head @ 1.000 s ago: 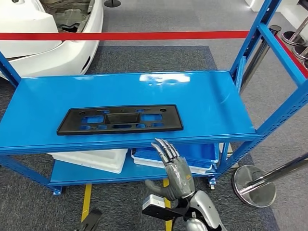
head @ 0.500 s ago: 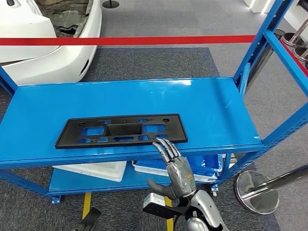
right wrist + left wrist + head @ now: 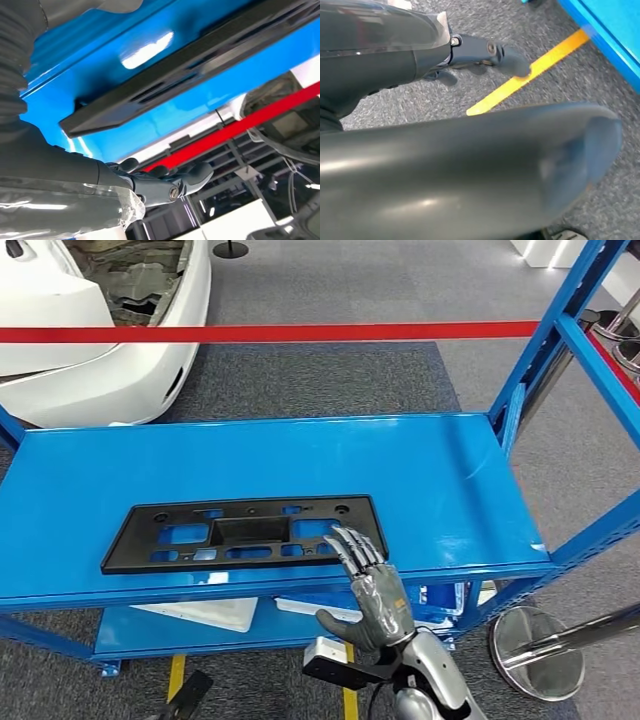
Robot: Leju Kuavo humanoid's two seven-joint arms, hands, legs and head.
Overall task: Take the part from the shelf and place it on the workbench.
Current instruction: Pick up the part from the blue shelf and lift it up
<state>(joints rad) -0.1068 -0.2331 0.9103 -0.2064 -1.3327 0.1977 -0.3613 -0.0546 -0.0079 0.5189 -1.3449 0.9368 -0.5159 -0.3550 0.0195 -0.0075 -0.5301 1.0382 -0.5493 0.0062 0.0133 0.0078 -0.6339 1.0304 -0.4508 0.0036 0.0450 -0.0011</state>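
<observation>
The part (image 3: 241, 532) is a long flat black plastic panel with several cut-outs, lying near the front edge of the blue shelf's top board (image 3: 430, 475). My right hand (image 3: 373, 590) reaches up from below with fingers straight and apart, its fingertips over the part's front right corner; I cannot tell whether they touch it. In the right wrist view the part (image 3: 170, 80) lies just beyond the fingers (image 3: 166, 185), which hold nothing. My left hand (image 3: 471, 165) hangs low over the grey carpet, holding nothing.
A red barrier tape (image 3: 302, 332) runs across behind the shelf, with a white car body (image 3: 98, 330) at the back left. Blue uprights (image 3: 558, 325) frame the right end. White trays (image 3: 204, 612) sit on the lower board. A chrome stanchion base (image 3: 536, 650) stands at the right.
The view has shifted, so the shelf sits lower and closer. My right hand has risen and moved forward from below the shelf edge to the part's front right corner.
</observation>
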